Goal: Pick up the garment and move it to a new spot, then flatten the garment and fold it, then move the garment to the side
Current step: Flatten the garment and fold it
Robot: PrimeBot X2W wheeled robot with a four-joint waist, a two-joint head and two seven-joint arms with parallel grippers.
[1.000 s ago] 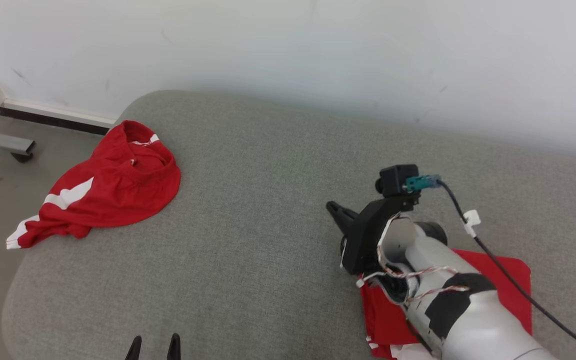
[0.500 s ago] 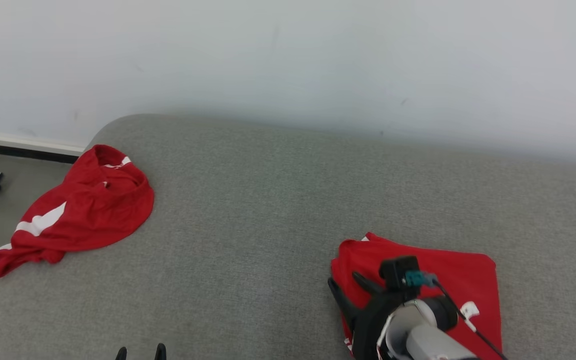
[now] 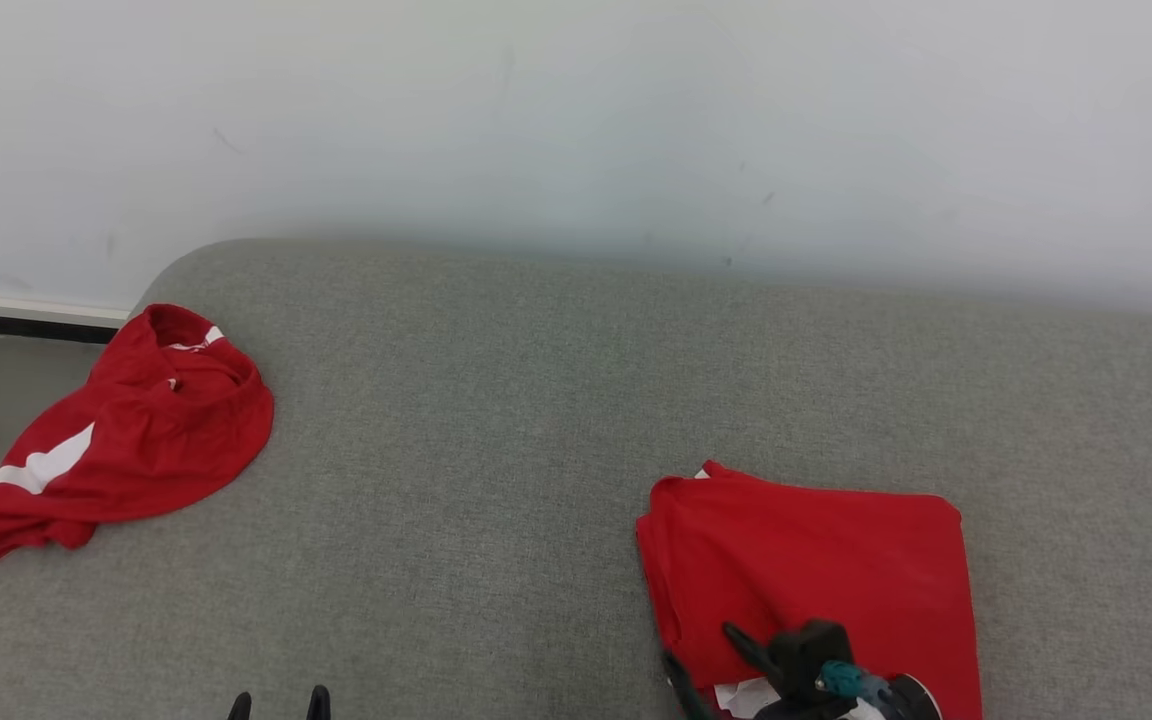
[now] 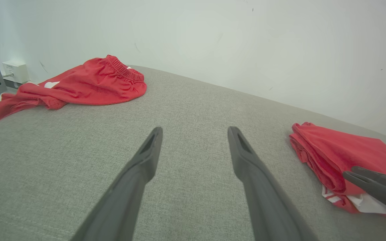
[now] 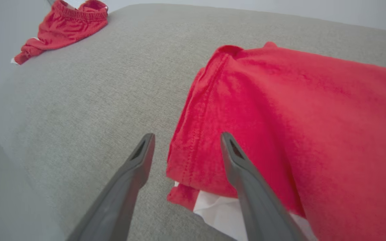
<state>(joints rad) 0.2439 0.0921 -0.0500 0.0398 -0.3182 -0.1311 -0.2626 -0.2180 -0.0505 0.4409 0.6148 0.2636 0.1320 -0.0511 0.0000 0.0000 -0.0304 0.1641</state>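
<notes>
Nothing legible shows: no lettering, brand, number or sign on the folded red garment (image 3: 816, 560) at the near right edge of the grey cushion (image 3: 476, 450), nor on the crumpled red garment (image 3: 136, 440) at its far left corner. A white wall box (image 4: 13, 68) may carry print, but it is too small to read.

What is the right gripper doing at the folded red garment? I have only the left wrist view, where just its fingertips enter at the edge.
Observer: The right gripper is open and grips nothing. The right wrist view shows one finger over the folded garment, the other over bare cushion.
Operator: Does the fold lie fully on the cushion?
Observer: Yes, as far as it shows. The head view shows only part of its rectangle, with grey surface past its right edge.
Operator: And the crumpled garment?
Observer: In the head view, the crumpled garment has its tail hanging off the cushion's left end.
</notes>
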